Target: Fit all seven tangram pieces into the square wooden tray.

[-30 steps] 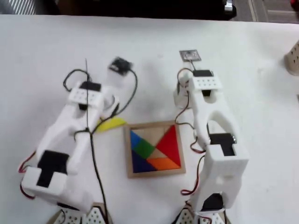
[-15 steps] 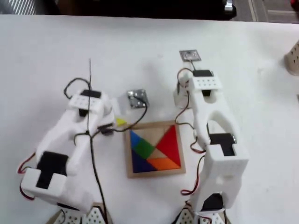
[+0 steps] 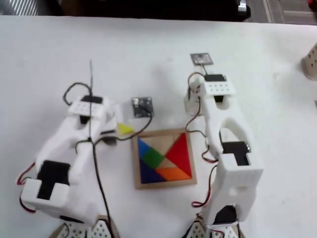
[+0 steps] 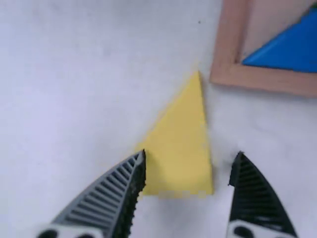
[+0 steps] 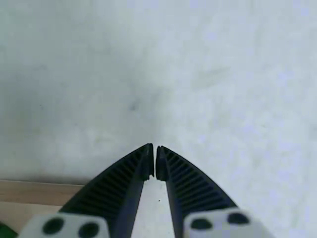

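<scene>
Left wrist view: the left gripper straddles the yellow triangle with its claw wide; one tip touches the piece's edge, the other stands just clear of it
Triangle's place: flat on the table, outside the wooden tray; its sharp tip lies just beside the tray's far-left corner; touching or not, I cannot tell
Step in hand: picking up what looks like the last loose piece; a blue piece, green piece, red piece and orange piece already lie in the tray
Next move: close on the triangle, lift it over the rim, turn it to suit the pale gap between blue and red; so thin a piece may slip from the tips
Right gripper: pinched together on nothing; over the table just past the tray's far edge
In the way: a black cable sags by the tray's far-left corner; the raised rim rules out a plain slide
</scene>
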You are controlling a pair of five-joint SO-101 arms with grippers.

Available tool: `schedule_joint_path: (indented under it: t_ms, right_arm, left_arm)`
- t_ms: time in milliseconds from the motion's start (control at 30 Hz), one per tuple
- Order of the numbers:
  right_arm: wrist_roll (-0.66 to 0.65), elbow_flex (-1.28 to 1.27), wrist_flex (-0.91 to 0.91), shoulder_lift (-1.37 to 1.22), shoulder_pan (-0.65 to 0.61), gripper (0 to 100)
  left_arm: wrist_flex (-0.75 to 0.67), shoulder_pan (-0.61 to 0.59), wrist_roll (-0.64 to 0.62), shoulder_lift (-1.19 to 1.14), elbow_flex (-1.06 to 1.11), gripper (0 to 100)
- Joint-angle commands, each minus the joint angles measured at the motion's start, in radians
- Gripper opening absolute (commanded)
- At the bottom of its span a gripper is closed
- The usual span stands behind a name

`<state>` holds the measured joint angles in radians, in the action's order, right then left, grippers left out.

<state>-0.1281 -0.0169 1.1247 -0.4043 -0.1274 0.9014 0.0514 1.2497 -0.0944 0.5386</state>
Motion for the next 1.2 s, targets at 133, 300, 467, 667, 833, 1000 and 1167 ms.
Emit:
schedule_joint_path:
  t_ms: [133,300,467,667,833,1000,1167]
  right_arm:
    - [-0.026,0.074,-0.007,-0.041,0.002,1.7]
    - [-0.026,0.094,-0.004,-0.056,0.005,1.7]
    - [-0.021,0.097,0.010,-0.056,0.010,1.7]
    - [-0.020,0.098,0.016,-0.054,0.012,1.7]
    - [-0.023,0.098,0.016,-0.054,0.012,1.7]
    - [-0.023,0.098,0.016,-0.054,0.012,1.7]
    - [-0.021,0.098,0.016,-0.054,0.012,1.7]
  left_arm:
    - [0.009,-0.084,0.112,0.002,-0.014,28]
    - [-0.035,-0.041,0.110,-0.004,-0.006,28]
    - [0.028,-0.028,0.114,-0.096,-0.115,28]
    - [0.215,-0.028,0.163,-0.232,-0.311,28]
    - [0.267,-0.033,0.161,-0.280,-0.388,28]
    - [0.252,-0.033,0.161,-0.298,-0.420,28]
    - [0.221,-0.025,0.120,-0.363,-0.502,28]
